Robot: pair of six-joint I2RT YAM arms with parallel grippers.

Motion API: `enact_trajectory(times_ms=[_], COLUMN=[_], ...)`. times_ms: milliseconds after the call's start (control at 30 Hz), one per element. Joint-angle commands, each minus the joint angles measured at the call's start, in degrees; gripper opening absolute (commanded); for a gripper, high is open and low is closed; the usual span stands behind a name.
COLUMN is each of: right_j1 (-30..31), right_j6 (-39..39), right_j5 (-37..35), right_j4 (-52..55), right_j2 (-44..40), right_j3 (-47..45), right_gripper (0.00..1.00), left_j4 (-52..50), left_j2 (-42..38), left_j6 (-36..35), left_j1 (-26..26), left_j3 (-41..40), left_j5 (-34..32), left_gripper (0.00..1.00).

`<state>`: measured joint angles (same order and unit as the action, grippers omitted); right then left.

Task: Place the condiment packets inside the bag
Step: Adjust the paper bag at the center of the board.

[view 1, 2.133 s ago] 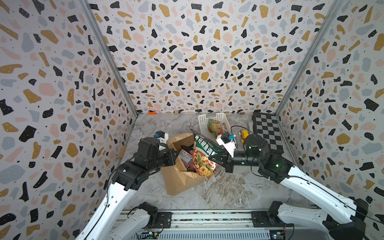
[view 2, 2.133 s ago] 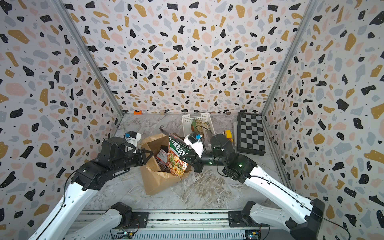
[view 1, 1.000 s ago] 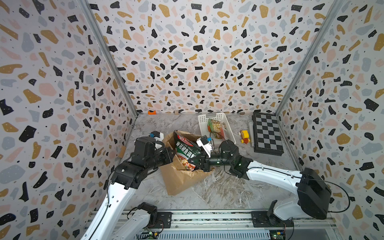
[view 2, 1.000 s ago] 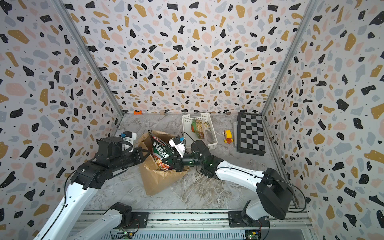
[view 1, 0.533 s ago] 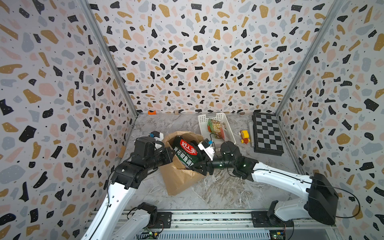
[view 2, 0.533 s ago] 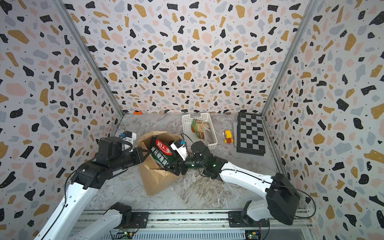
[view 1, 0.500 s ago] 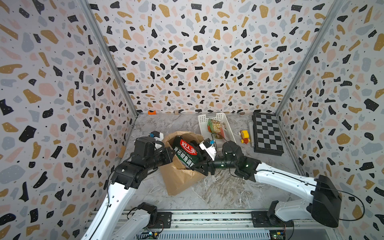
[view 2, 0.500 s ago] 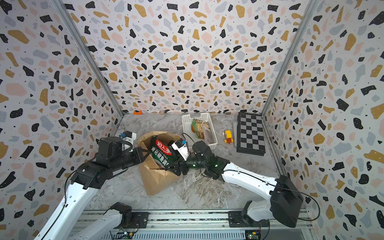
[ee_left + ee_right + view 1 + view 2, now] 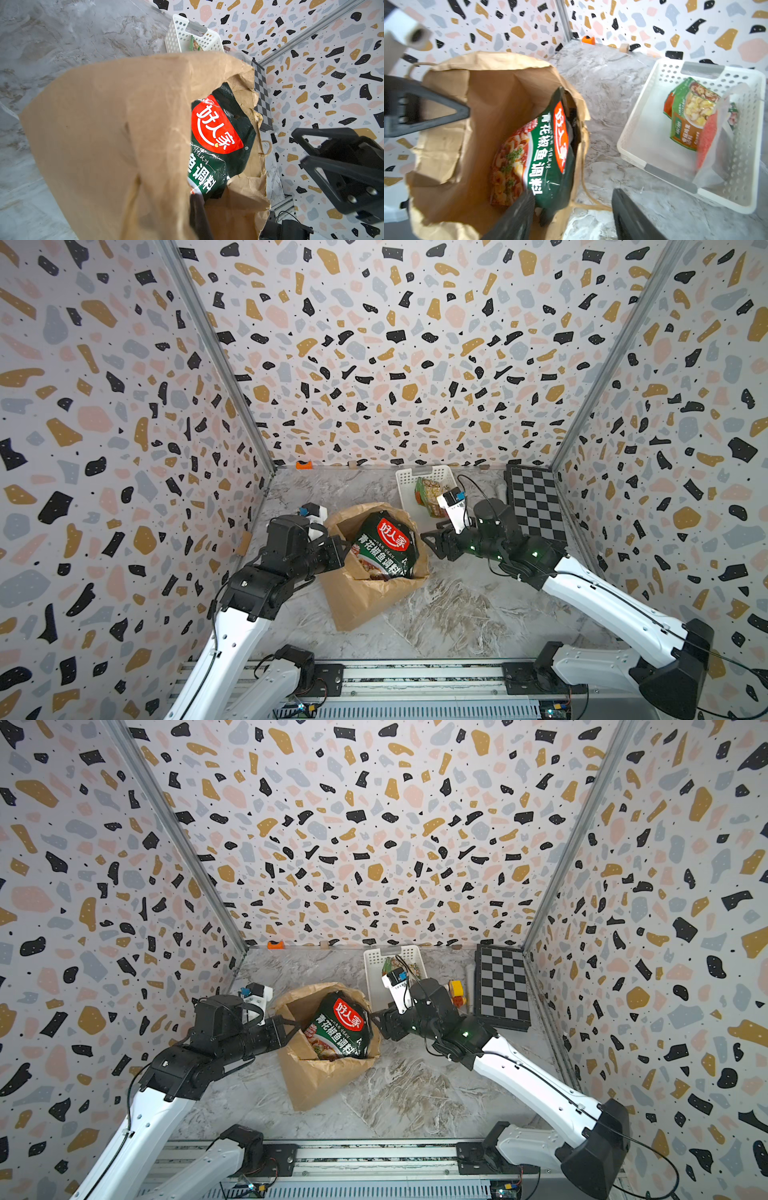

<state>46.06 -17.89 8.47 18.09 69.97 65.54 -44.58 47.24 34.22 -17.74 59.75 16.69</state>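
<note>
We see the brown paper bag (image 9: 365, 601) standing open on the marble table (image 9: 457, 614). Inside the bag is 1 green packet (image 9: 384, 545) with a red badge and a food photo. Its top pokes up at the bag's mouth. There is something dark behind it in the bag, but we cannot tell what it is.

The left gripper (image 9: 289, 1029) is squeezed tight on the bag's rim, on the side far from the white basket (image 9: 405, 485). The right gripper (image 9: 430, 545) is just beside the bag's other side. Its jaws are wide apart and it holds nothing.

The basket sits near the bag, toward the back wall. In the right wrist view we see at least 2 packets in it: a green and orange packet (image 9: 689, 116) and a clear pouch (image 9: 710, 145) with red on it. The pouch leans on the green and orange packet.
</note>
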Motion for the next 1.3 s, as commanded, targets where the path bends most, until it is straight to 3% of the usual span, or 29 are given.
enact_trajectory(times_ms=[0,167,367,433,567,733,867,1100,1167,1267], right_j1=[0.2,0.1,-0.7,-1.0,-1.1,-1.1,-1.1,-1.1,-1.3,-2.0], right_j6=[0.7,1.2,1.9,2.4,5.2,2.2,-1.4,-2.2,-1.8,-1.7], right_j5=[1.7,4.8,3.1,4.2,6.8,17.4,21.0,16.5,14.7,13.7], right_j4=[5.1,3.9,4.2,4.8,12.2,15.6,12.8,10.9,10.9,11.2], right_j2=[3.7,7.7,8.5,8.1,7.8,8.7,10.1,11.3,11.2,11.5], right_j3=[3.4,4.2,4.6,5.9,17.2,27.4,25.5,18.1,17.5,18.3], right_gripper=[0.61,0.52,0.02,0.00,0.00,0.00,0.00,0.00,0.00,0.00], left_j4=[2.6,2.4,0.9,0.8,-5.0,-9.7,-9.0,-8.4,-7.9,-8.0], left_j2=[-0.9,-0.3,-0.4,-0.2,4.3,9.1,9.6,8.6,9.5,11.2], left_j6=[-1.8,-2.1,-3.2,-3.3,-5.7,-9.1,-8.6,-9.7,-9.8,-10.1], left_j1=[0.2,0.3,0.3,0.4,0.7,1.8,3.8,4.8,5.0,5.1], left_j3=[-0.1,0.1,1.1,1.9,11.4,17.8,14.6,11.4,10.9,11.6], left_j5=[1.3,1.8,1.4,1.2,0.2,-2.3,-1.7,-4.4,-3.1,-0.5], left_gripper=[0.00,0.00,0.00,0.00,0.00,0.00,0.00,0.00,0.08,0.29])
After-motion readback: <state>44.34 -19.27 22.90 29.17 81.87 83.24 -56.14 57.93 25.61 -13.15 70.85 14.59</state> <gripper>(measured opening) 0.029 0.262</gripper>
